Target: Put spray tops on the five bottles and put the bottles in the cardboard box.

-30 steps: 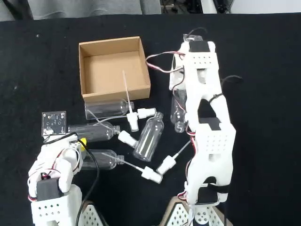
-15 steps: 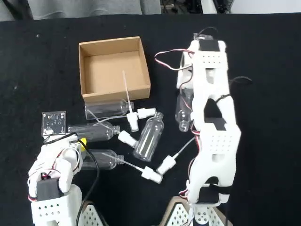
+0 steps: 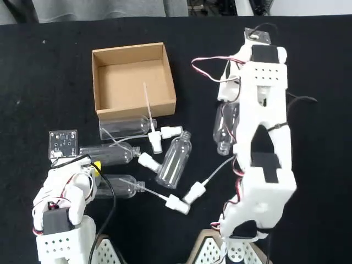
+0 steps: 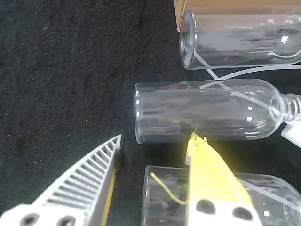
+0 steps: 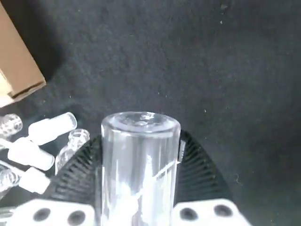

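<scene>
Capping is judged the step in hand. Open room is left on the black table [image 3: 313, 66] right of the empty cardboard box [image 3: 133, 54], where an uncapped bottle [image 3: 224, 127] is clamped in the right gripper [image 5: 141, 141]. The left gripper [image 4: 155, 139] is half open beside lying bottles [image 4: 202, 110]. A loose spray top [image 3: 193, 192] is called for next.

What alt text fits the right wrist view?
The right gripper, black and ribbed, is shut on a clear plastic bottle over a black tabletop. Nearby lie white spray tops and a corner of the brown cardboard box.
</scene>
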`<state>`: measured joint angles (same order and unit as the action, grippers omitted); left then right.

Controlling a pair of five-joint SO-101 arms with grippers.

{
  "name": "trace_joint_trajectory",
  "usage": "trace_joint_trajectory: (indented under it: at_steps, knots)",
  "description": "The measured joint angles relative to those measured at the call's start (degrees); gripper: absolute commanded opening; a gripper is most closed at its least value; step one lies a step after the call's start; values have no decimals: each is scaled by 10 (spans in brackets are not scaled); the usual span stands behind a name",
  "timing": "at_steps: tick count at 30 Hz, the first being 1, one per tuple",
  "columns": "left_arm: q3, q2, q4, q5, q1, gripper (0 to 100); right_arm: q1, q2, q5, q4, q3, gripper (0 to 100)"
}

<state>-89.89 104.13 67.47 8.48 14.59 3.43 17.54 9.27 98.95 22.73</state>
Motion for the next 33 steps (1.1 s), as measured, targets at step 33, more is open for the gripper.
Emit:
trace_joint_trajectory:
  at_steps: [33]
  knots:
    - [0,0,0,0,0,209,94,-67,414,-1,-74,15]
